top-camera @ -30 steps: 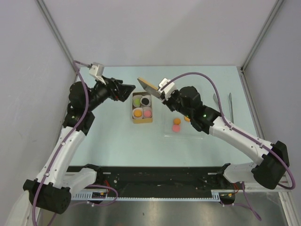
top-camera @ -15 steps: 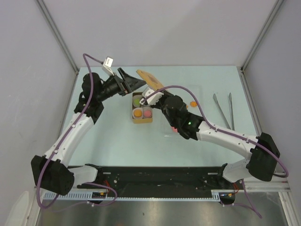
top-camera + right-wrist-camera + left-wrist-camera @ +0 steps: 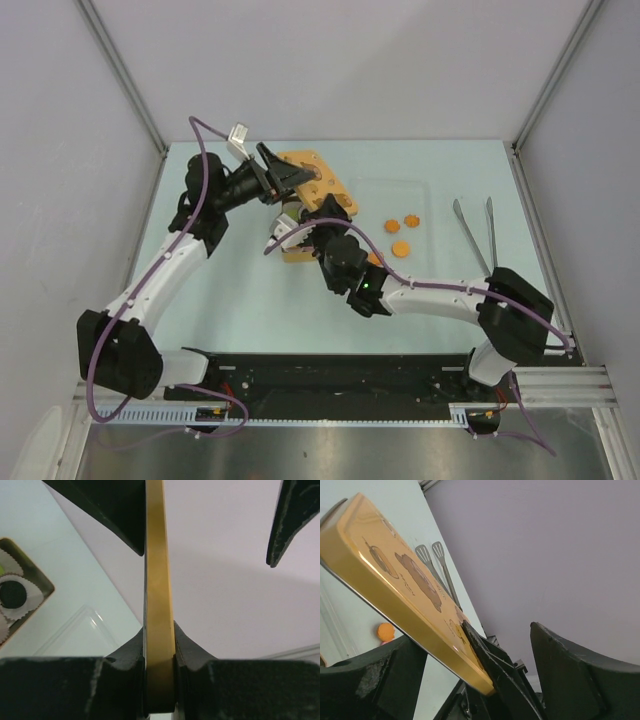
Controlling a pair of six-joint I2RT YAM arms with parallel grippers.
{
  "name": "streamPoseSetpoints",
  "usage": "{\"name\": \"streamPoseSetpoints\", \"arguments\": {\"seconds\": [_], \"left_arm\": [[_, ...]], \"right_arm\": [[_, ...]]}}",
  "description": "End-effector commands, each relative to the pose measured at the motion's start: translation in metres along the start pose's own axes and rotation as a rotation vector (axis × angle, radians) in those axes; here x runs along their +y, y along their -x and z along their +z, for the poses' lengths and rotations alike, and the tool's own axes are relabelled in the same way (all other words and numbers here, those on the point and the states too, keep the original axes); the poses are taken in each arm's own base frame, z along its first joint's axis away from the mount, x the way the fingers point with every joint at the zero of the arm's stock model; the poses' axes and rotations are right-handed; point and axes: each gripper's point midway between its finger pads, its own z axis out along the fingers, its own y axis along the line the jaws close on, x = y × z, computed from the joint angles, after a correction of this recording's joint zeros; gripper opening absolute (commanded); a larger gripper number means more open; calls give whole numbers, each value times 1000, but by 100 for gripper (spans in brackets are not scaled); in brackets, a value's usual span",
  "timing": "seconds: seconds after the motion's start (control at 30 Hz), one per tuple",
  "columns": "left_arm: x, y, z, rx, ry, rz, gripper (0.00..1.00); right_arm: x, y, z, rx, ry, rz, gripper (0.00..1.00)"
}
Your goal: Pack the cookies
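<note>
A yellow box lid (image 3: 318,186) with printed pictures is held over the far end of the brown box (image 3: 296,252). My right gripper (image 3: 302,216) is shut on the lid's near edge; in the right wrist view the lid (image 3: 159,580) stands edge-on, pinched between its pads (image 3: 159,630). My left gripper (image 3: 288,178) is open, its fingers straddling the lid's (image 3: 395,570) left corner and the right gripper's finger (image 3: 490,665). Four orange cookies (image 3: 400,248) lie on the clear tray (image 3: 400,200). A black cookie (image 3: 12,595) sits in a paper cup in the box (image 3: 35,580).
Two metal tongs (image 3: 475,232) lie at the right side of the table, also seen in the left wrist view as tongs (image 3: 432,562). The clear tray (image 3: 85,635) lies right of the box. Grey walls enclose the table on three sides.
The right arm has swung left and nearer, turning the lid face up over the box. The left gripper has moved right until its fingers straddle the lid's corner. The orange cookies now show.
</note>
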Motion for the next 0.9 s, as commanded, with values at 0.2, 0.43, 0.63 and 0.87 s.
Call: {"name": "streamPoseSetpoints", "arguments": {"seconds": [0.2,0.43,0.63,0.87], "left_arm": [[-5,0,-3,-29,-24,-10,62],[0,1,-4,-48,1,-1,43],[4,7,-4,-59,15,11,19],[8,21,-5,-79,24,22,13]], "right_arm": [[-35,19,-7,-15,-247,-49,0],[-30,22,-11,-8,-316,-127,1],[-34,20,-14,4,-315,-100,10],[-29,16,-20,8,-251,-64,49]]}}
